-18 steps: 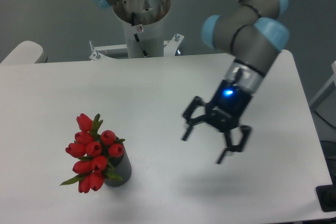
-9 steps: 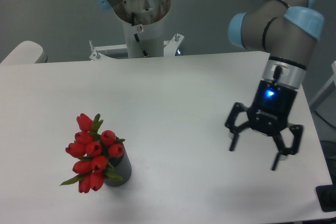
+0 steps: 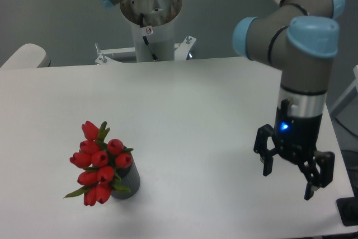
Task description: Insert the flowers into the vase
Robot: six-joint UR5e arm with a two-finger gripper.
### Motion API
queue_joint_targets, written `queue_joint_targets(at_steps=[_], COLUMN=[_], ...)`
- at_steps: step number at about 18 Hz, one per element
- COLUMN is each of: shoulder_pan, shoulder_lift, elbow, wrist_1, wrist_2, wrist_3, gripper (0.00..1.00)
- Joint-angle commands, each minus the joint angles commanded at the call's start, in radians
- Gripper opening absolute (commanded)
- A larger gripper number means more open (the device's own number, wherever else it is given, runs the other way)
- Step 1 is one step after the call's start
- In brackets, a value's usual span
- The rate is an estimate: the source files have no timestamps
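The flowers point(image 3: 99, 163), a tight bunch of red tulip buds with narrow green leaves, stand in the vase point(image 3: 126, 183), a small dark ribbed cylinder at the front left of the white table point(image 3: 184, 110). The bunch leans to the left and hides most of the vase. My gripper point(image 3: 287, 184) is open and empty. It hangs over the table's front right part, far to the right of the vase, with its fingers pointing down.
The arm's white base column point(image 3: 151, 26) stands behind the table's far edge. A pale rounded object point(image 3: 25, 55) sits at the far left corner. A dark object point(image 3: 349, 212) lies past the table's front right corner.
My open gripper has swung from the middle right of the table towards the front right edge and turned more upright. The flowers and vase have not moved.
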Motion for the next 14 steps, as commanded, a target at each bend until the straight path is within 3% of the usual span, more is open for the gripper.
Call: queue_joint_targets(at_steps=[6, 14], shoulder_pan=[-0.035, -0.044], shoulder_lift=[-0.003, -0.008], elbow=[0.003, -0.003], wrist_1=[-0.003, 0.003], wrist_2=[0.107, 0.117], wrist_3=[0.019, 0.017], gripper=[1.00, 1.00])
